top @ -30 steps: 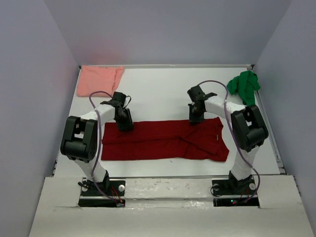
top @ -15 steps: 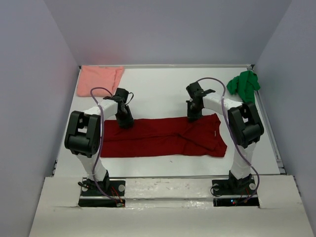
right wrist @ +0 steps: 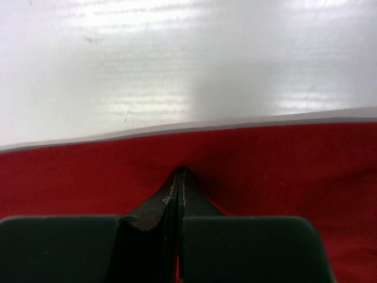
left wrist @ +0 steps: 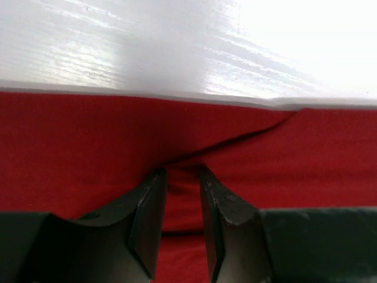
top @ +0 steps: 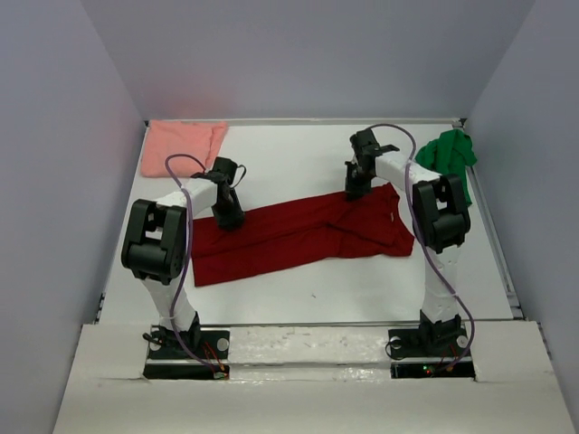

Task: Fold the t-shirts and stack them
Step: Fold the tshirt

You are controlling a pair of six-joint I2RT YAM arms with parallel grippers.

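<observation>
The dark red t-shirt [top: 298,233] lies folded into a long band across the middle of the table, slanting up to the right. My left gripper [top: 226,215] is at its far edge near the left end. In the left wrist view its jaws [left wrist: 182,172] stand a little apart, with red cloth [left wrist: 70,147] between and under them. My right gripper [top: 357,185] is at the far edge near the right end. Its jaws [right wrist: 178,174] are pressed together on the red cloth [right wrist: 283,165]. The pale salmon pink t-shirt [top: 184,145] lies at the back left. The bright green t-shirt [top: 447,155] is bunched at the back right.
The white table [top: 289,163] is walled in by grey panels on the left, back and right. Both arm bases stand at the near edge. The right arm's upper link lies close to the green t-shirt.
Both grippers moved away from the bases, dragging the far edge of the red t-shirt with them. The right one went farther, so the band now slants up to the right.
</observation>
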